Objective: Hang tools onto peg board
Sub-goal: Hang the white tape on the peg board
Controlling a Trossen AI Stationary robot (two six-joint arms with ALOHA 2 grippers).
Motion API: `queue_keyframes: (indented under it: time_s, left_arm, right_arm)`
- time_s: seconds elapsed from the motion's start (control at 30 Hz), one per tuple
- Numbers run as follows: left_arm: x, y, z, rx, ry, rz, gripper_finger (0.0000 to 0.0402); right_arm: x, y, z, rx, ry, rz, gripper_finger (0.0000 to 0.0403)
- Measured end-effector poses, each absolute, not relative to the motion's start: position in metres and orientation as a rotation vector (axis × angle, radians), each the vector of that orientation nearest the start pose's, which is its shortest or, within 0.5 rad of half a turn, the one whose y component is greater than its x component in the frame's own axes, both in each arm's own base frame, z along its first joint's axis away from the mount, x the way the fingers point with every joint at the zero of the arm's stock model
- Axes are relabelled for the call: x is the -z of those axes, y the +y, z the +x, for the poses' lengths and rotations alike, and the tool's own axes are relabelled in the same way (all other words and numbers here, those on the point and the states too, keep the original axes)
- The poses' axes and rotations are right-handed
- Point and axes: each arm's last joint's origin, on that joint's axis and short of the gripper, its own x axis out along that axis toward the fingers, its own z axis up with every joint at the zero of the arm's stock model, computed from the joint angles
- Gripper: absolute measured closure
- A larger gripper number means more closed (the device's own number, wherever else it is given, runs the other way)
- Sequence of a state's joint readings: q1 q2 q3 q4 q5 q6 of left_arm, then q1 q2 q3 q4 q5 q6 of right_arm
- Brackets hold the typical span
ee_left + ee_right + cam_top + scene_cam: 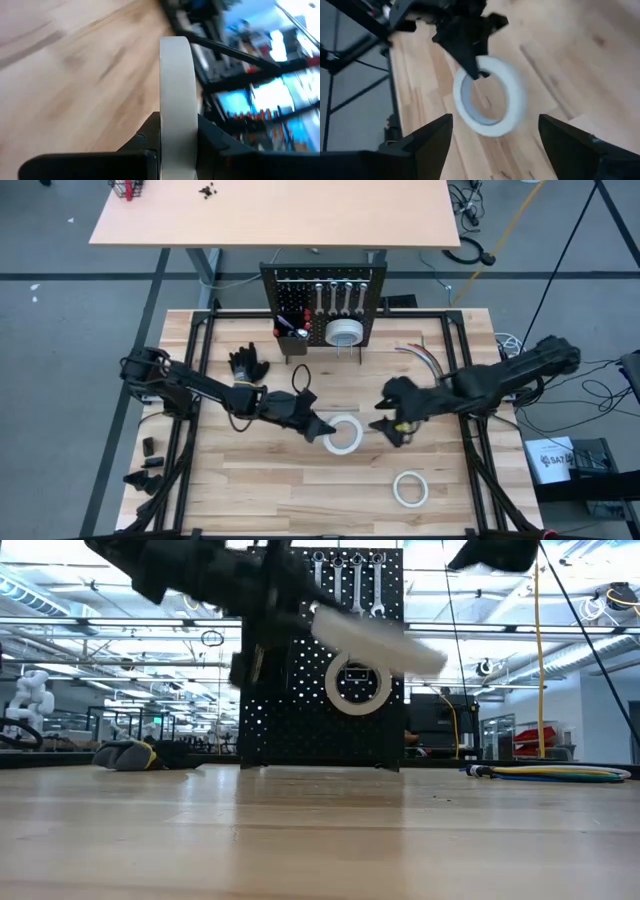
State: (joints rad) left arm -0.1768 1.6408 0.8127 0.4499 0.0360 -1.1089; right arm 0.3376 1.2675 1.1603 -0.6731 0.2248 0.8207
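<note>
- Two grippers meet near the middle of the table [250, 490]. The left gripper [322, 429] is clamped on a white tape roll [343, 434], its fingers [145, 140] pinching the roll's band from either side, as its own wrist view shows.
- From the right wrist view that same roll hangs clear of the wood — one dark fingertip of the left gripper sits inside the ring and the other outside it.
- The right gripper [392, 427] is just beside the held roll, on its right, with its jaws spread wide and nothing between them; the roll shows in the gap ahead of its fingers [427, 140] but apart from them.
- In the low view the held roll appears as a tilted white band in front of the peg board [320, 690], carried well above the tabletop.
- The peg board stands upright at the far edge of the table. Silver wrenches [335, 293] hang in a row along its top, another tape roll [343, 332] hangs on a hook lower down, and red-handled screwdrivers [287, 321] stand in the black bin [292, 338] at its left.
- One loose tape roll [410, 489] lies flat on the wood, near the front right, well apart from both grippers.
- A black glove [247, 364] lies on the table left of the board.
</note>
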Motion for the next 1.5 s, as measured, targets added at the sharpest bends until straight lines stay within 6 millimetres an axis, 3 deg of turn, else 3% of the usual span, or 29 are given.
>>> queue_keyframes:
  time_s: [0.2, 0.47, 0.57, 0.83, 0.97, 1.13, 1.3, 1.5]
  left_arm:
    - [-0.236, -0.071, 0.320, 0.152, 0.258, -0.756, 0.0341]
    - [-0.275, -0.068, 0.302, 0.179, 0.082, -0.580, 0.0341]
    - [-0.275, -0.065, 0.303, 0.169, 0.081, -0.572, 0.0341]
    - [-0.273, -0.057, 0.305, 0.138, 0.079, -0.590, 0.0335]
    - [-0.273, -0.055, 0.306, 0.133, 0.079, -0.590, 0.0331]
    - [-0.272, -0.056, 0.306, 0.141, 0.092, -0.563, 0.0329]
    - [-0.270, -0.057, 0.305, 0.168, 0.119, -0.508, 0.0325]
    - [-0.265, -0.056, 0.304, 0.152, 0.179, -0.512, 0.0288]
  right_arm:
    - [-0.345, 0.077, 0.219, 0.157, 0.565, 0.511, 0.0121]
    - [-0.337, 0.083, 0.232, 0.043, 0.405, 0.455, 0.0122]
    - [-0.337, 0.085, 0.239, -0.017, 0.348, 0.448, 0.0122]
    - [-0.325, 0.079, 0.252, 0.037, 0.373, 0.457, 0.0137]
    - [-0.316, 0.079, 0.258, 0.078, 0.408, 0.441, 0.0202]
    - [-0.314, 0.079, 0.259, 0.067, 0.421, 0.438, 0.0337]
    - [-0.313, 0.079, 0.259, 0.072, 0.434, 0.429, 0.0336]
    - [-0.316, 0.073, 0.249, 0.087, 0.462, 0.383, 0.0336]
